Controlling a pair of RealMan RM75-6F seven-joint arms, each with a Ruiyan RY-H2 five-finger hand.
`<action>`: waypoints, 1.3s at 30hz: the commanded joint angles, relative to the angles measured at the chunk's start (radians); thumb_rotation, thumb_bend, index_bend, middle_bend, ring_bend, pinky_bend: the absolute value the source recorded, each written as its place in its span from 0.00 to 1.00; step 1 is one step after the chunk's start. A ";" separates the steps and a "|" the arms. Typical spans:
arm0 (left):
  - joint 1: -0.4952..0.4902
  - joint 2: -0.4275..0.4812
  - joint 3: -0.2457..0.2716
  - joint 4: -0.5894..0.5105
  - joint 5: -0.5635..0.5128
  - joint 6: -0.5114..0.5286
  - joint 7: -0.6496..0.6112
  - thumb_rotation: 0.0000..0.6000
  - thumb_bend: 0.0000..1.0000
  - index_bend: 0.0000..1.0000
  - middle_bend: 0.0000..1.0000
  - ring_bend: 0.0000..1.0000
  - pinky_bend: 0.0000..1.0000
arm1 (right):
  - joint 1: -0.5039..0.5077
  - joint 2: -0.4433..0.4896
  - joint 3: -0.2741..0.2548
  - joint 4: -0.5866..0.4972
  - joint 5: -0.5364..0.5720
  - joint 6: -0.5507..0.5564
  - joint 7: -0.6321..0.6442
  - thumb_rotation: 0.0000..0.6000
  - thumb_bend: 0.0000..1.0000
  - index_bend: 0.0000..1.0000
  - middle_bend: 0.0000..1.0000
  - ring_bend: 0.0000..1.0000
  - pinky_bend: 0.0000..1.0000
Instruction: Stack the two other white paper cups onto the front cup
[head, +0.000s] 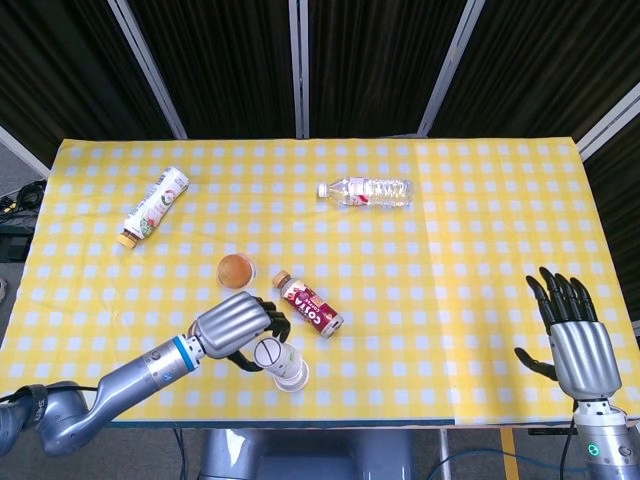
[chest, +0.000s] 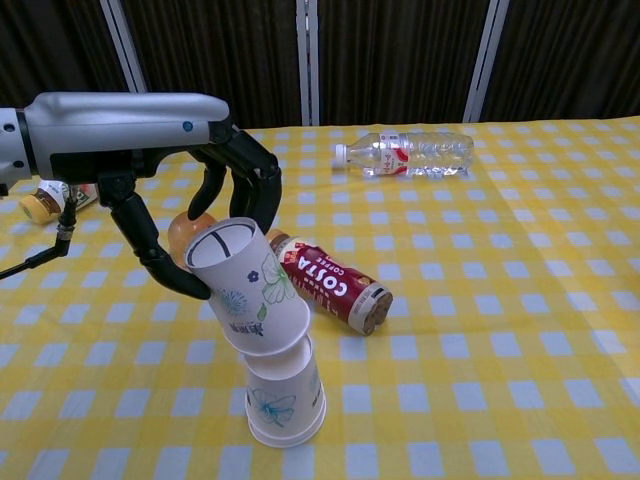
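My left hand (head: 235, 323) (chest: 232, 165) grips a white paper cup (head: 270, 353) (chest: 250, 292) with a flower print, upside down and tilted. Its mouth sits over the top of the front cup (head: 298, 378) (chest: 286, 402), which stands upside down near the table's front edge. Whether the held cup is fully seated I cannot tell. No third white cup shows in either view. My right hand (head: 572, 340) hovers open, fingers spread, at the table's front right corner, seen only in the head view.
A brown Costa bottle (head: 311, 306) (chest: 327, 281) lies just right of the hand. An orange dome-shaped object (head: 236, 268) (chest: 186, 224) sits behind it. A water bottle (head: 365, 190) (chest: 405, 153) lies at the back, a drink bottle (head: 155, 203) (chest: 42, 201) at far left.
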 joint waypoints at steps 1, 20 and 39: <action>-0.004 0.009 0.007 -0.009 0.010 0.000 0.006 1.00 0.07 0.52 0.48 0.43 0.56 | 0.000 -0.001 0.001 0.000 0.000 -0.001 -0.001 1.00 0.00 0.00 0.00 0.00 0.00; -0.011 -0.019 0.062 -0.009 0.103 0.014 0.185 1.00 0.00 0.13 0.09 0.13 0.33 | -0.006 0.001 0.007 -0.003 -0.004 -0.002 0.000 1.00 0.00 0.00 0.00 0.00 0.00; 0.015 -0.044 0.083 0.063 0.082 0.093 0.075 1.00 0.00 0.00 0.00 0.00 0.07 | -0.011 -0.003 0.009 -0.006 -0.007 -0.008 -0.017 1.00 0.00 0.00 0.00 0.00 0.00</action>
